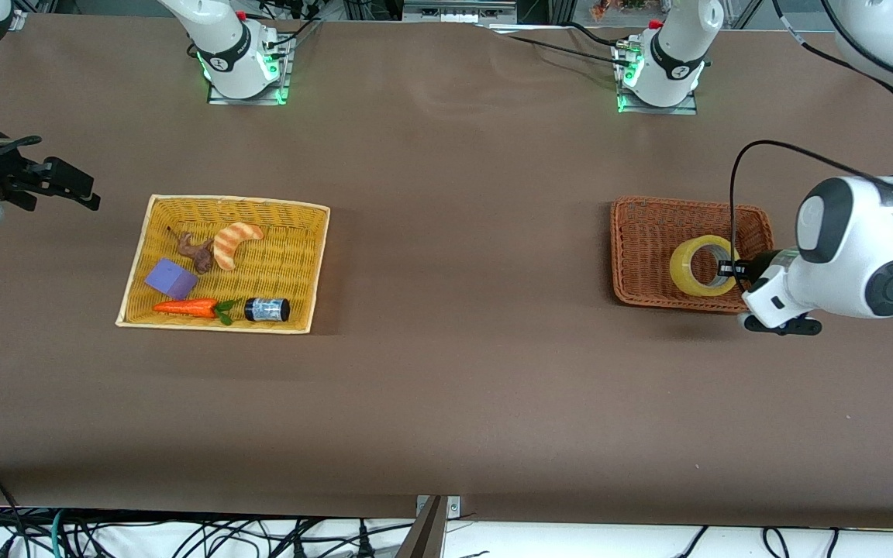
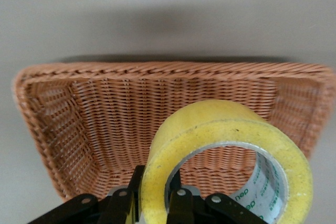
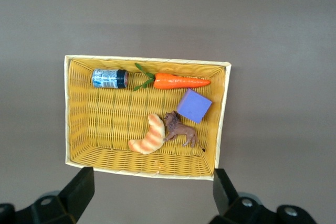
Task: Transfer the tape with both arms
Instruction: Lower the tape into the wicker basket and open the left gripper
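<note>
The tape, a yellowish ring with a grey core, is held over the brown wicker basket toward the left arm's end of the table. My left gripper is shut on the roll's wall. In the left wrist view one finger is inside the ring and the other is outside, gripper clamped on the tape over the basket. I cannot tell whether the roll touches the basket floor. My right gripper is open and empty, up over the table beside the yellow basket, shown open in its wrist view.
The yellow wicker basket toward the right arm's end holds an orange striped croissant toy, a brown animal figure, a purple block, a carrot and a black-capped jar. Bare brown table lies between the baskets.
</note>
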